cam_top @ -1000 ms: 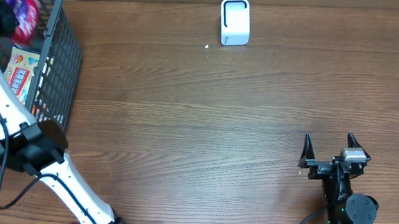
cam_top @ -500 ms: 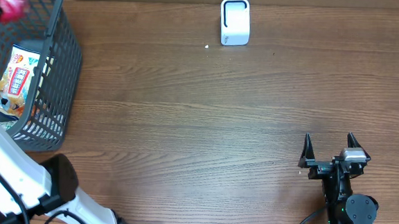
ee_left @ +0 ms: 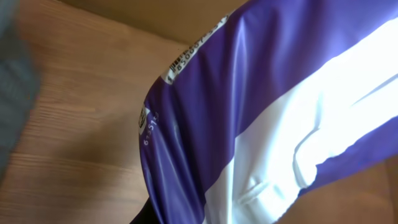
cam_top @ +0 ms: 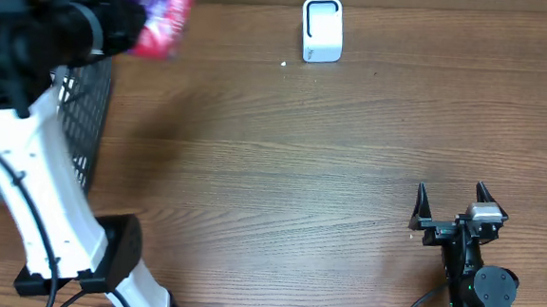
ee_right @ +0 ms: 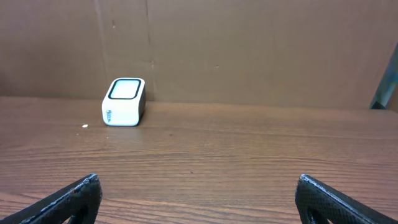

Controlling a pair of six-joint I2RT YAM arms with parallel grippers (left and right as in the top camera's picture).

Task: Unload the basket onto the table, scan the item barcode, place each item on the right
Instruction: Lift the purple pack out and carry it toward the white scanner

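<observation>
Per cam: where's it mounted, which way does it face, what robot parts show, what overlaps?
Overhead: above the table, facing straight down; left gripper holding a purple-pink packet, right gripper open.
Left wrist: behind the left gripper, packet fills view; own gripper barely shows.
Right wrist: low, facing along the table toward the white scanner; fingertips at bottom corners.
Shared: overhead and right wrist both show the scanner.

Soft, even indoor light fell on the wooden bench (cam_top: pixel 282 173), leaving only faint shadows. In the overhead view the packet (cam_top: pixel 158 13) at far left was motion-blurred. In the left wrist view, glare whitened its in-focus wrapper.
</observation>
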